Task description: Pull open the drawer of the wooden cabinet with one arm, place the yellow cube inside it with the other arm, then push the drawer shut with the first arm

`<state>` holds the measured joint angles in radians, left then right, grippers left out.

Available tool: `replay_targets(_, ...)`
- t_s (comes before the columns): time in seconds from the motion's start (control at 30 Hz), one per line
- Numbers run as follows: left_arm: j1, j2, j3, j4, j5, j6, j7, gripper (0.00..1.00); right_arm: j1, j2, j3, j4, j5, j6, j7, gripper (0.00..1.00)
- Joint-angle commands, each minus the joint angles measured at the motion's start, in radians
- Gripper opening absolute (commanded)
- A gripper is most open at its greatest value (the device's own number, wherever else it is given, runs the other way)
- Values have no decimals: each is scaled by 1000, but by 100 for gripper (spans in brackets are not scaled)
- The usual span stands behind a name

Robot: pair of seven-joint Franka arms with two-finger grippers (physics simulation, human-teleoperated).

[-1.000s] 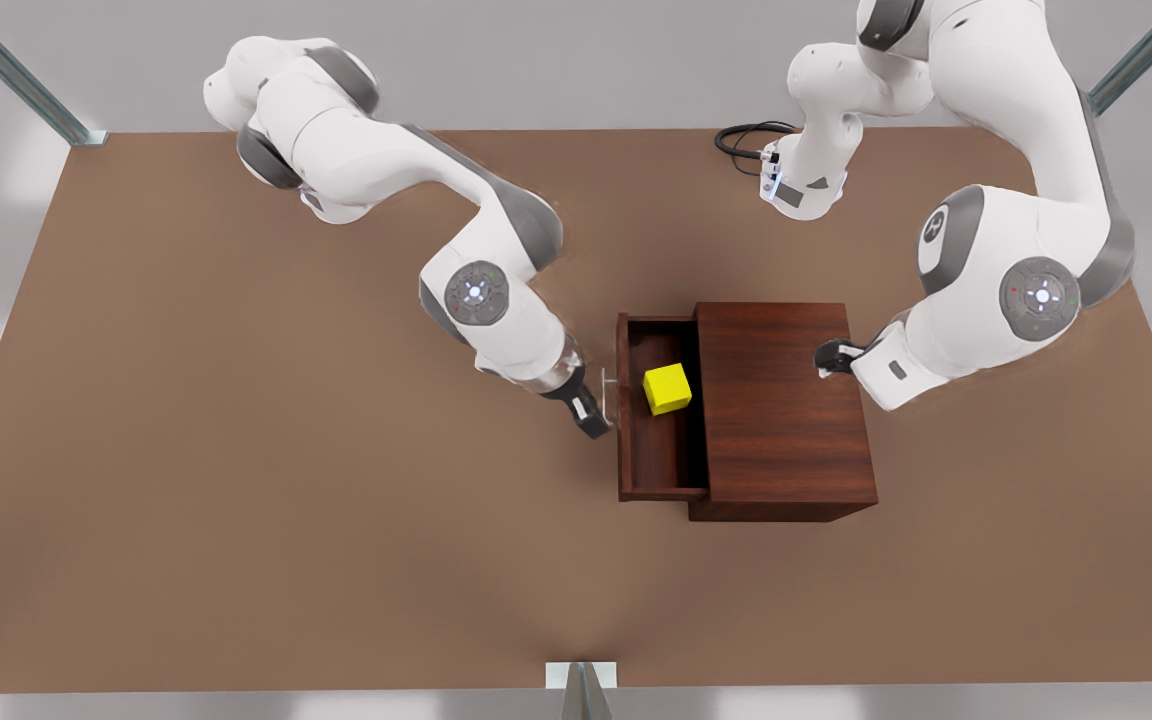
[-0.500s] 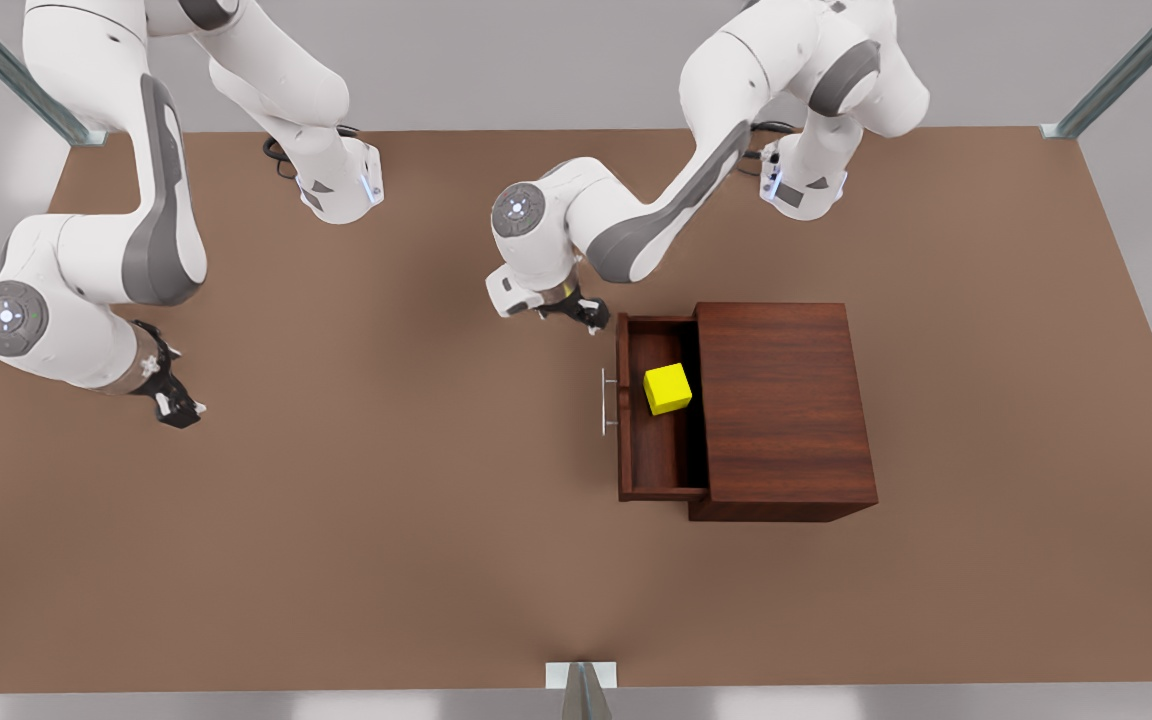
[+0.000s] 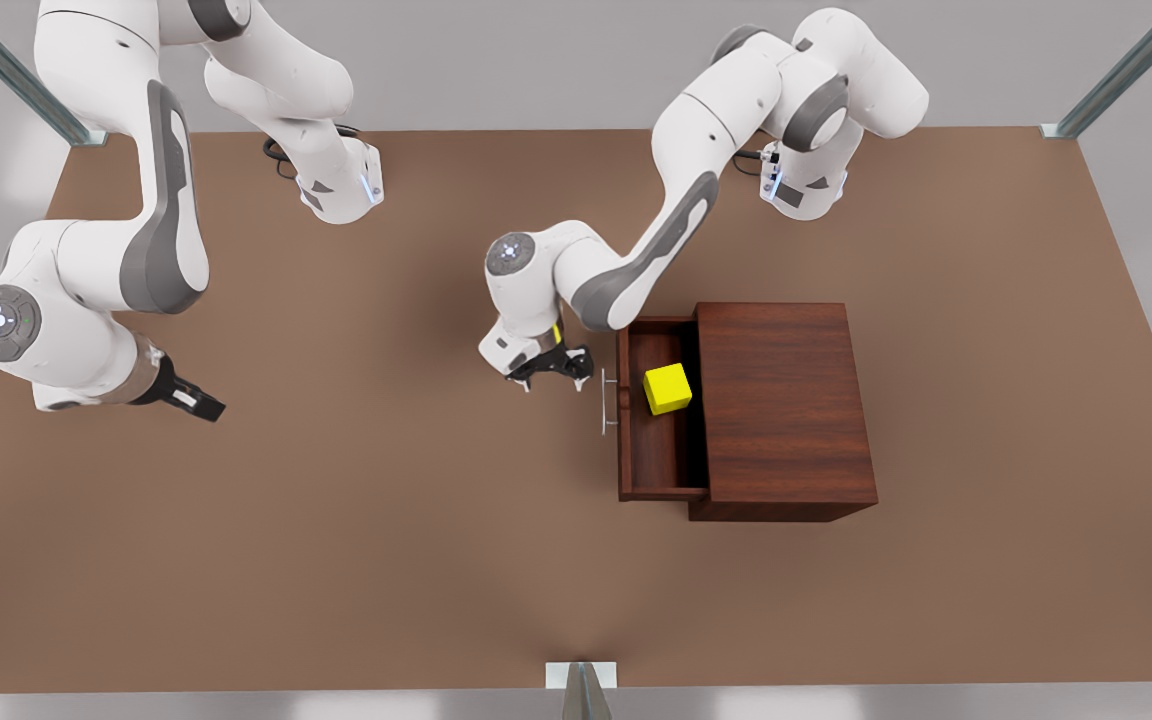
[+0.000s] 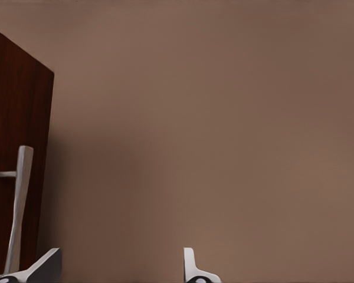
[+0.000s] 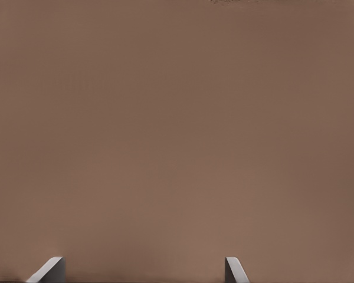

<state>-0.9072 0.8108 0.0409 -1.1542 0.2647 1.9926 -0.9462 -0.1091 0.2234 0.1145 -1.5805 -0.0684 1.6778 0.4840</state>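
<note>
Left tool point(image 3: 548, 372) open low; right tool point(image 3: 198, 402) open, waiting.

Soft even light, faint shadows on table point(image 3: 336, 520) — no glare

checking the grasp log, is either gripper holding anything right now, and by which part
Nothing is held. The left gripper is open beside the drawer's thin silver bar handle, not around it. The right gripper waits open over bare brown table.

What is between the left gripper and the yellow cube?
In the front view, the silver handle and drawer front separate the left gripper from the yellow cube.
</note>
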Motion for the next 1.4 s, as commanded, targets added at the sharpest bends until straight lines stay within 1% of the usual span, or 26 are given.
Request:
replay_targets(0.0, 1, 4, 17, 4, 11, 86, -195, 100, 0, -1, 0, 0, -1, 0, -447, 100)
replay_targets(0.17, 30, 14, 28, 4, 11, 127, -149, 100, 2, -1, 0, 0, -2, 0, -447, 100)
replay_targets(0.27, 28, 14, 33, -1, 31, 120, -148, 100, 2, -1, 0, 0, -2, 0, -447, 100)
replay_targets(0.37, 28, 48, 33, -6, 76, 118, -157, 100, 2, -1, 0, 0, -2, 0, -447, 100)
replay_targets(0.47, 28, 50, 36, -7, 76, 118, -157, 100, 2, -1, 0, 0, -2, 0, -447, 100)
replay_targets(0.73, 17, 42, 56, -4, 94, 25, -160, 100, 2, 1, 0, 0, -2, 0, -447, 100)
replay_targets(0.83, 17, 41, 56, -7, 102, 23, -158, 100, 2, 5, 0, 0, -2, 0, -446, 100)
replay_targets(1.17, 16, 33, 54, -41, 47, 6, -187, 100, 2, 5, 0, 0, -2, 0, -446, 100)
replay_targets(1.37, 21, 11, 54, -41, -15, -92, -183, 100, -1, 5, -1, 2, -1, -3, -444, 100)
